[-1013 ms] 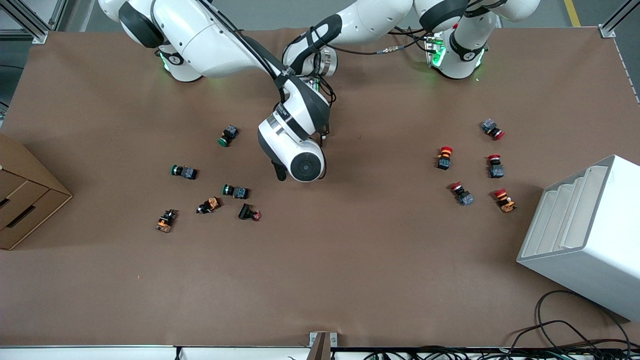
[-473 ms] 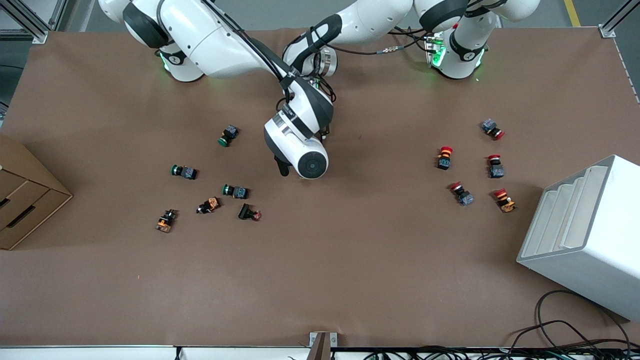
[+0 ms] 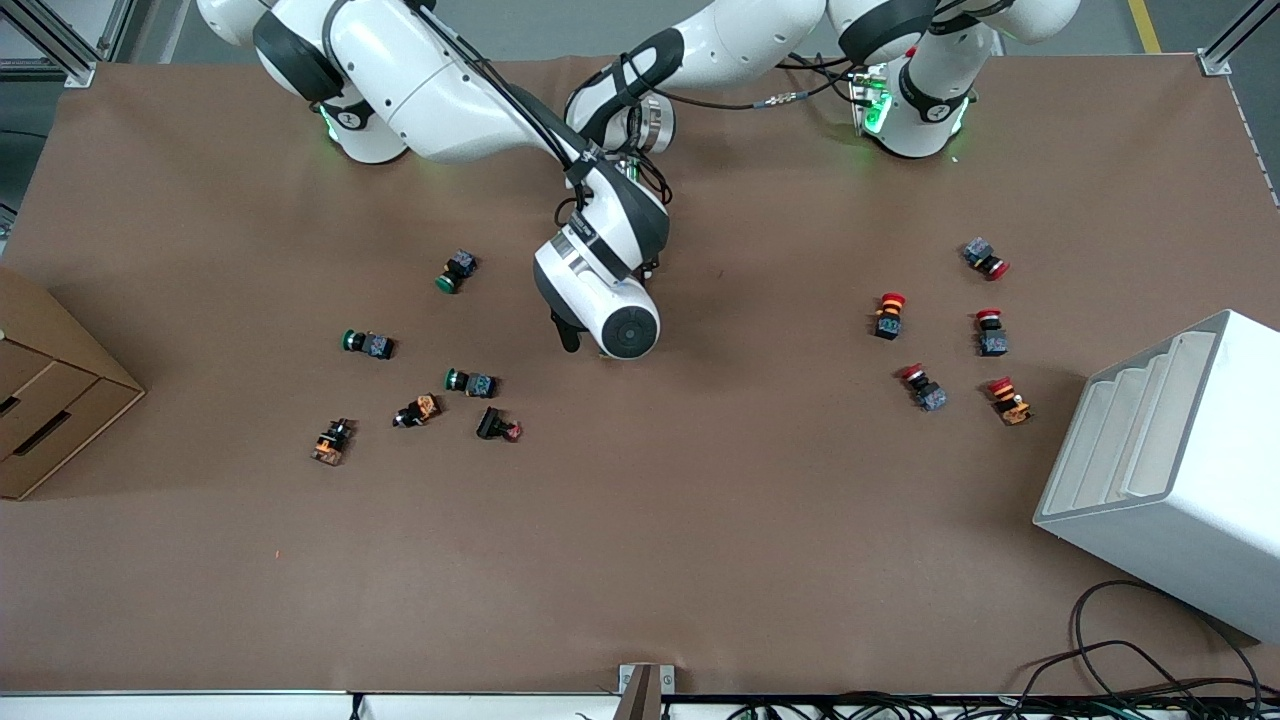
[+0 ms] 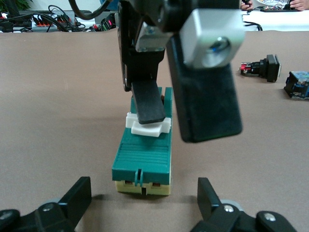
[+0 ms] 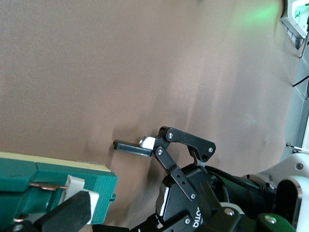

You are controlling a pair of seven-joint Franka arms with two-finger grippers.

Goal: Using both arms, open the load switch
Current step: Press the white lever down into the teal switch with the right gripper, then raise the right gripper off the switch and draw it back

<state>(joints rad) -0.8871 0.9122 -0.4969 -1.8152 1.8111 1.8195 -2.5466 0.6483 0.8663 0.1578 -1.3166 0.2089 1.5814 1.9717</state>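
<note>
The load switch [image 4: 142, 154], a dark-green block with a white lever [image 4: 148, 128] on top, lies flat on the table's middle; the right arm hides it in the front view. My left gripper [image 4: 144, 194] is open, and the switch's tabbed end sits just between its fingertips [image 4: 79, 193], touching neither. My right gripper [image 4: 176, 126] is open above the switch. One of its fingers [image 4: 147, 104] rests on the lever, also seen in the right wrist view [image 5: 72, 212]. The other hangs beside the block. In the front view the right wrist [image 3: 605, 310] covers most of the left gripper.
Green-capped and orange buttons [image 3: 470, 382] are scattered toward the right arm's end. Red-capped buttons [image 3: 890, 315] lie toward the left arm's end. A cardboard box [image 3: 50, 390] and a white rack [image 3: 1170, 470] stand at the table's two ends.
The right arm's wrist has shifted a little toward the left arm's end of the table and toward the bases. The left arm has stayed still.
</note>
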